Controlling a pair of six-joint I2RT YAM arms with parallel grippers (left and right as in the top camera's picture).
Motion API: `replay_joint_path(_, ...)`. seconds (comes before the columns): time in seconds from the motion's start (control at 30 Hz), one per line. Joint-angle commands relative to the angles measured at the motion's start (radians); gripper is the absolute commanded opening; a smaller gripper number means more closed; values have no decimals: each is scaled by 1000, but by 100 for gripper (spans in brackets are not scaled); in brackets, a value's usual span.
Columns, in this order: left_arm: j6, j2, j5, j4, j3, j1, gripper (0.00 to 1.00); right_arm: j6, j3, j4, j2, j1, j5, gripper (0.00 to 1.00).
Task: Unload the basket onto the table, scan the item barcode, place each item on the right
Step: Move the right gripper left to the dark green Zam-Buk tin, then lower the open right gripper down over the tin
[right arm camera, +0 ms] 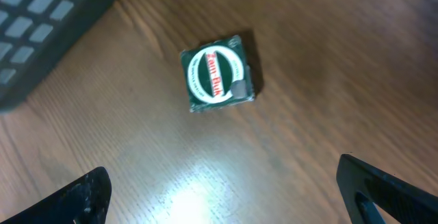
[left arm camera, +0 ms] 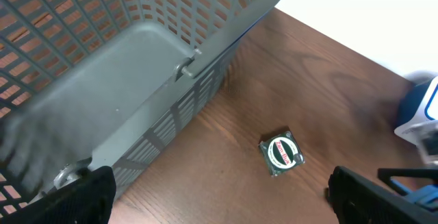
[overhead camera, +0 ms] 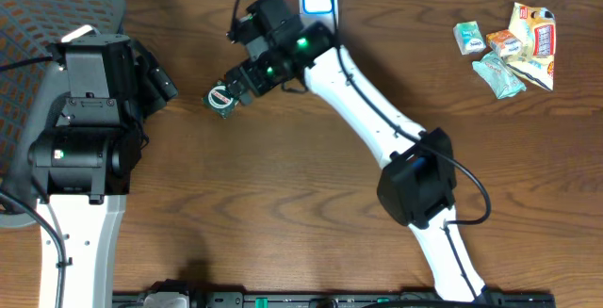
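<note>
Hovering over the green packet [right arm camera: 217,75], right fingers [right arm camera: 390,193] wide and empty
We note it lies flat on the bench [overhead camera: 283,214], square, just ahead of those fingers, the nearer arm; left fingers [left arm camera: 373,196], also wide, wait farther off beside the basket [left arm camera: 137,66]

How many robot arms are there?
2. The left arm sits by the grey basket; the right arm reaches toward the little green box.
</note>
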Motion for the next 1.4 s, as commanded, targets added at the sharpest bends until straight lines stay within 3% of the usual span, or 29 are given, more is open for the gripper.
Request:
replay_joint_path(0.0, -5, -7, -10, -1, 13, 3, 98, 9, 11, -8, -14, 27, 102, 99)
replay_joint_path(1.37, -5, -7, -10, -1, 13, 3, 98, 9, 11, -2, -14, 43, 122, 99)
